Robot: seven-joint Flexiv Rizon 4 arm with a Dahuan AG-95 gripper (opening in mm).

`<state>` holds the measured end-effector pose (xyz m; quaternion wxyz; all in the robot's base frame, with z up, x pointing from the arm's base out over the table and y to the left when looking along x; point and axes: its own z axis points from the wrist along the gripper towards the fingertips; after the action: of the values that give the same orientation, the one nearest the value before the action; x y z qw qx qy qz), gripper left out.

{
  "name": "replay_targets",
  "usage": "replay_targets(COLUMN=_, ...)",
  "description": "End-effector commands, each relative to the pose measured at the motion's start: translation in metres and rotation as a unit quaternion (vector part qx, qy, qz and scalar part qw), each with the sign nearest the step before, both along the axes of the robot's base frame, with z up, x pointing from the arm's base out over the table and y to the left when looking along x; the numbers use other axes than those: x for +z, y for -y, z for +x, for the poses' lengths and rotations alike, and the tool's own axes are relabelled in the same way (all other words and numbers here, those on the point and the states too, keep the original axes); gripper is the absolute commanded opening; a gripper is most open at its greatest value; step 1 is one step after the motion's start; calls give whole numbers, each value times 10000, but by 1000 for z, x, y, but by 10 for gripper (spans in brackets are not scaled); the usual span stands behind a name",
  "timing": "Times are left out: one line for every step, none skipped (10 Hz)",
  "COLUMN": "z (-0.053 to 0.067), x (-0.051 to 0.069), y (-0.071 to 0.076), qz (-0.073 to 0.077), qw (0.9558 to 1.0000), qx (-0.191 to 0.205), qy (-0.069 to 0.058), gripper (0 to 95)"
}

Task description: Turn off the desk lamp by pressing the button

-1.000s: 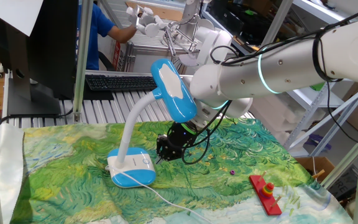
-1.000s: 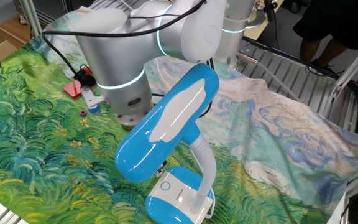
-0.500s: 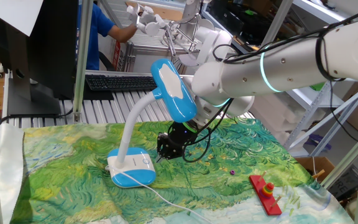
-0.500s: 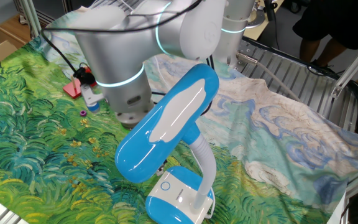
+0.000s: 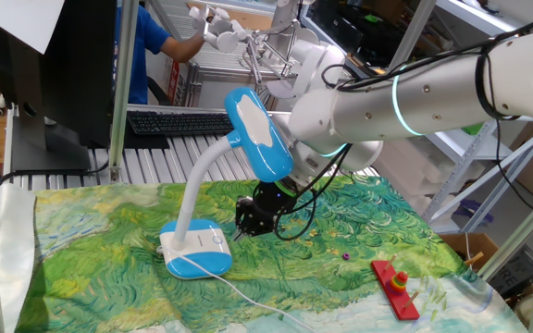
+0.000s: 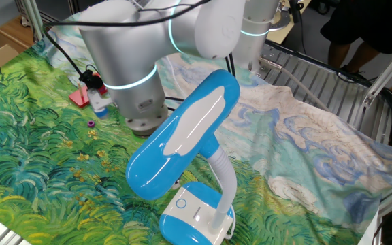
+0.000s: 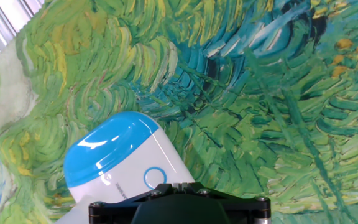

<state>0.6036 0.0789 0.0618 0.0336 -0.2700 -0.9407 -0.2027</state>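
In one fixed view the desk lamp (image 5: 195, 252) stands on the painted cloth (image 5: 91, 240) at lower left of centre, its blue head covering part of the arm. Just right of the base hangs the gripper (image 5: 241, 231), dark and small; whether its fingers are apart cannot be told. In the hand view the black gripper body cuts off the base at the bottom edge, just below the ring-marked button (image 7: 155, 177).

The desk lamp (image 5: 220, 203) is smooth plastic, glossy light blue and white, catching highlights on its base (image 7: 114, 158). The surface (image 6: 33, 150) wears a matt printed cloth with painted brushstroke pattern. The arm's shell (image 5: 405, 97) looks satin grey, the pincer (image 5: 253, 217) matt black.
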Motion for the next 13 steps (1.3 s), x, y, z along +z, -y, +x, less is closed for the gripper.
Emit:
replay_targets(z=-1, x=1, y=-2, qz=12, qw=10000, qx=-17, qy=6, gripper=0)
replay_targets(z=-2, x=0, y=-4, qz=84, qw=10000, qx=-40, qy=-4, gripper=0)
replay_targets(z=-1, x=-1, y=-6, qz=127, qw=9999, qx=-33, qy=2, gripper=0)
replay_targets(z=-1, x=-2, y=-9, qz=140, qw=9999, qx=-41, qy=3, gripper=0)
replay_targets(z=0, x=-3, y=-12, qz=139, qw=9999, qx=-41, qy=12, gripper=0)
replay_targets(z=1, x=-4, y=-15, qz=137, qw=9999, qx=-43, qy=26, gripper=0)
replay_targets(z=2, x=-6, y=-18, qz=129, qw=9999, qx=-55, qy=34, gripper=0)
replay_targets(z=4, x=-6, y=-19, qz=128, qw=9999, qx=-62, qy=43, gripper=0)
replay_targets(z=7, x=-7, y=-20, qz=128, qw=9999, qx=-70, qy=53, gripper=0)
replay_targets(z=11, x=-7, y=-21, qz=128, qw=9999, qx=-75, qy=49, gripper=0)
replay_targets(z=19, x=-5, y=-23, qz=121, qw=9999, qx=-101, qy=22, gripper=0)
replay_targets(z=24, x=-5, y=-27, qz=89, qw=9999, qx=-119, qy=8, gripper=0)
replay_targets(z=25, x=-5, y=-28, qz=72, qw=9999, qx=-125, qy=11, gripper=0)
